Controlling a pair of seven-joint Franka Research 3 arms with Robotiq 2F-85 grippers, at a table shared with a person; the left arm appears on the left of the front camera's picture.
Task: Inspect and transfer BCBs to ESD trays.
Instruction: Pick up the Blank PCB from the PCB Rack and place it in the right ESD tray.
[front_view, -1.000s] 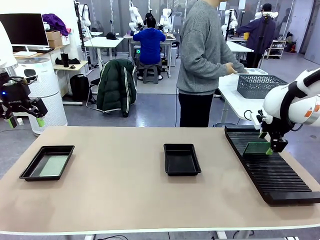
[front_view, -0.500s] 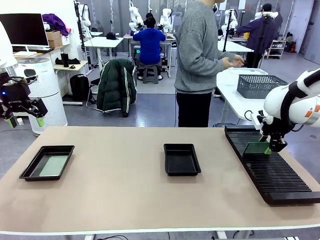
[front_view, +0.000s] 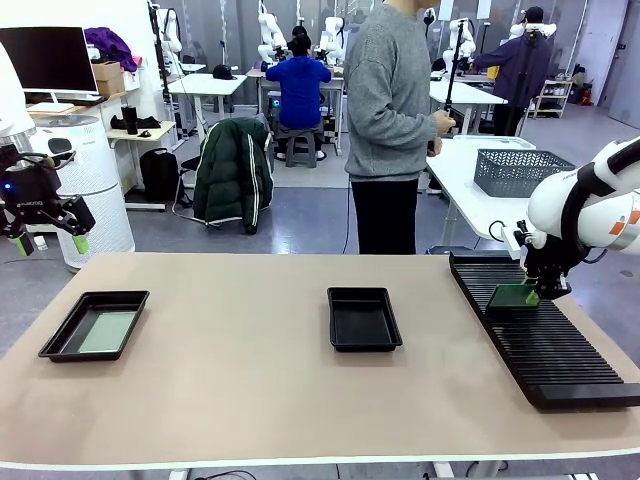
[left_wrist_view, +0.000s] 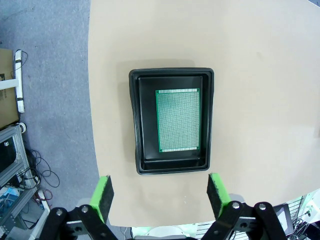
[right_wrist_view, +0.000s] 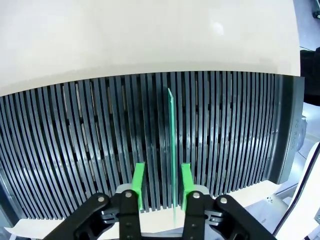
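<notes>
- right claw (right_wrist_view: 162, 169) — part open, astride the upright bcb (right_wrist_view: 171, 130) in the slotted rack (right_wrist_view: 75, 125), not clamped on it; centre the pads, close squarely, lift straight up.
- left claw (left_wrist_view: 159, 187) — wide open, empty, above the esd tray (left_wrist_view: 134, 125) holding a second bcb (left_wrist_view: 178, 120).

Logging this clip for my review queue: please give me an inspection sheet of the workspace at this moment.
Surface: beige table, no spills seen.
Job's things: left tray holds one green board lying flat; middle tray empty; a second board stands on edge in the slotted rack.
Clutter: nothing seen.
Grippers: left gripper open, held high by the table's left end; right gripper open, its fingers either side of the second board, gaps showing.
Cables: loose cables on the floor beside the table.
Surroundings: person in a grey sweater at the far side, turned towards a grey basket on a side table.
</notes>
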